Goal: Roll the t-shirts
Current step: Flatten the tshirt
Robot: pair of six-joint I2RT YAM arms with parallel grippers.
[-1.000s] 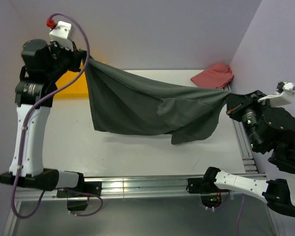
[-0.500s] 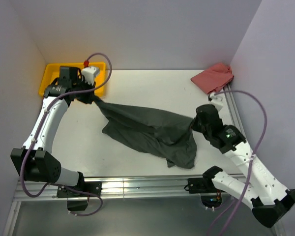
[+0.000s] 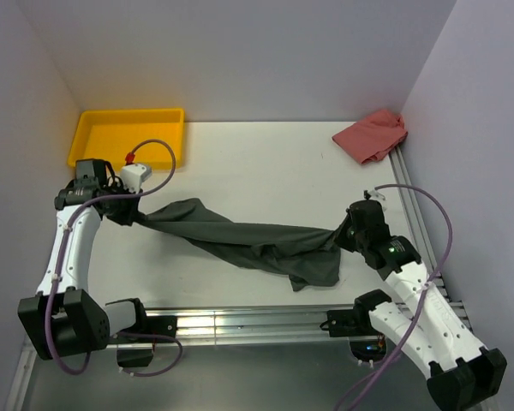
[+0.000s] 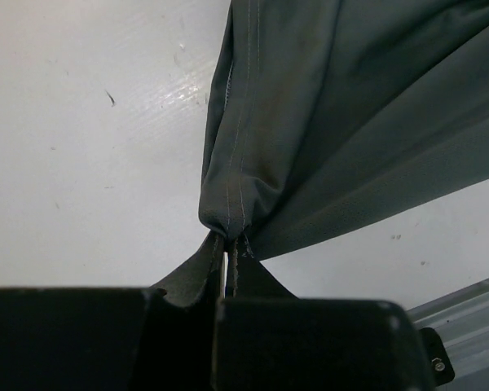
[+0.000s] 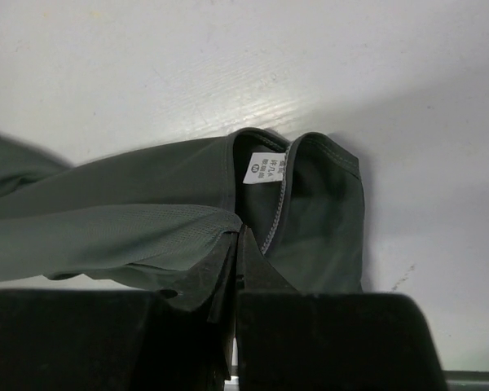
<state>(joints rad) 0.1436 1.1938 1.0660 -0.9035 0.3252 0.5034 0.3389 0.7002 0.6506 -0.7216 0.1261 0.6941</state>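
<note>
table (image 3: 265, 163) is white and takes up most of the top view, with lilac walls around it. the tee (image 3: 240, 240) is the next biggest thing. it's dark grey and pulled out into a long bunched band across the near half of the table, running from the left side over to the right. most of it looks to be lying on the surface, and a looser flap sags toward the near edge on the right end.

left arm (image 3: 68, 248) reaches up along the left edge, and right arm (image 3: 411, 287) angles in from the near right corner. each one has a purple cable looping off it.

yellow tray (image 3: 120, 141) sits in the far left corner, just beyond the left wrist and well apart from the tee. a red cloth (image 3: 373, 134) is crumpled in the far right corner against the wall, also nowhere near the tee.

left gripper (image 4: 231, 244) is pinched tight on a gathered bit of hem with the stitching showing, and the fabric fans out from the fingertips. right gripper (image 5: 238, 236) is clamped narrow on the fabric right at the neck opening, low over the table.

smallest thing is the white label (image 5: 265, 169) inside the collar, just past the right fingertips. its print is too small to read.
</note>
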